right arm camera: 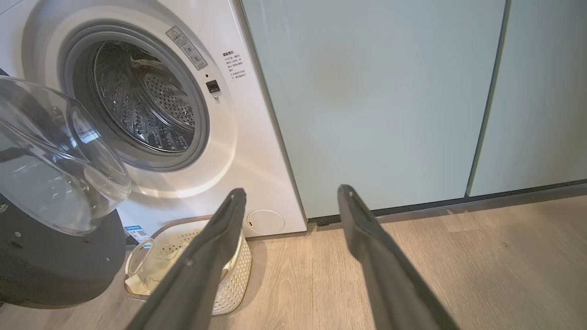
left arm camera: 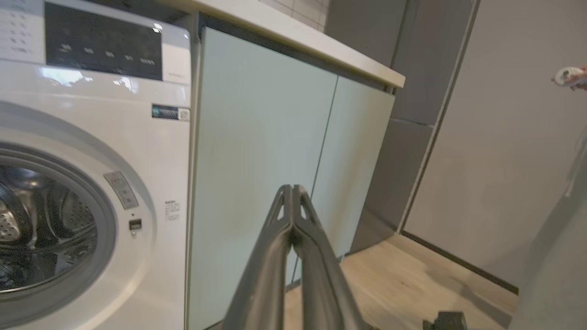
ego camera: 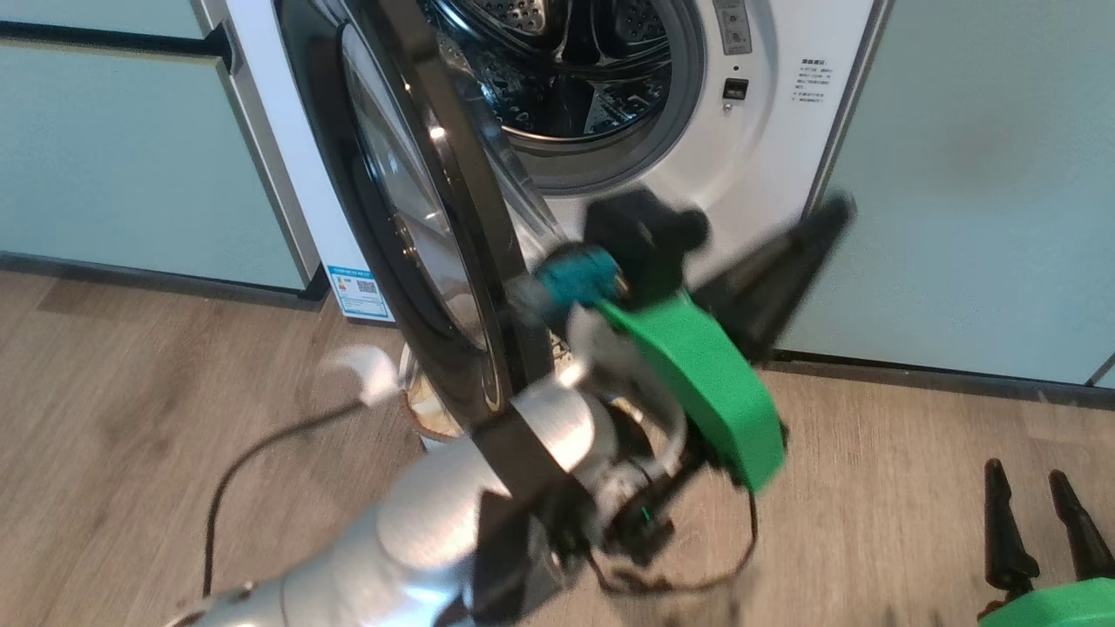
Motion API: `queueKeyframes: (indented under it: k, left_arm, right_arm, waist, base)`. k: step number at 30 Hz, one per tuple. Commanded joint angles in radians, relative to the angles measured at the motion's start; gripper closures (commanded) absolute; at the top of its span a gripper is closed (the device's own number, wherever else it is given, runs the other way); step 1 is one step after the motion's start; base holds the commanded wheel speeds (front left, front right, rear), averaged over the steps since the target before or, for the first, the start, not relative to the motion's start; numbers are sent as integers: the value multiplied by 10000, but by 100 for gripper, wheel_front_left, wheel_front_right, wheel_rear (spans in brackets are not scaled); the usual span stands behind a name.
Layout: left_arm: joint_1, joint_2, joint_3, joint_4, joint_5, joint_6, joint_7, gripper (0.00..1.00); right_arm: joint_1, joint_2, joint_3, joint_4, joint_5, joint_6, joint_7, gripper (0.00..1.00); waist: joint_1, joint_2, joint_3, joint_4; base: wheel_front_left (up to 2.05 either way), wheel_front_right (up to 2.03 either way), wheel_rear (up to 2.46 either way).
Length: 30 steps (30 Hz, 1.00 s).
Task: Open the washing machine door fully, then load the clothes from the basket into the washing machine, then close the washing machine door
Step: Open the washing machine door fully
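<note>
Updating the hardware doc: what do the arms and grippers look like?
Rounded silver left arm with green wrist cover, teal plug, thin black cable. Both left gripper and right gripper: two long dark tapering fingers; right on a green base.

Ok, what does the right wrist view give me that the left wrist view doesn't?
Right wrist view: the washing machine door standing open, the basket on the floor by it with the clothes inside, and the right tool open. Left wrist view: the control panel, the countertop, a person's hand at the right edge, and the left tool shut. Shared: the washing machine with its drum exposed, teal cabinet doors, the floor.
</note>
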Motion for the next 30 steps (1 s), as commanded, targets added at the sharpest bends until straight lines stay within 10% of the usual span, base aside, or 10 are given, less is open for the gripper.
queueKeyframes:
  k: [1, 30]
  left_arm:
    - [-184, 118, 72, -105, 45, 80, -130, 100]
    - [790, 116, -3453, 4398, -353, 784, -3302, 100]
  right_arm:
    - [-363, -213, 205, -230, -82, 46, -95, 0]
    - [-462, -353, 357, -210, -58, 46, -95, 0]
  waist:
    - [0, 0, 20, -6]
    - [0, 0, 163, -186]
  base:
    - [0, 0, 0]
    - [0, 0, 0]
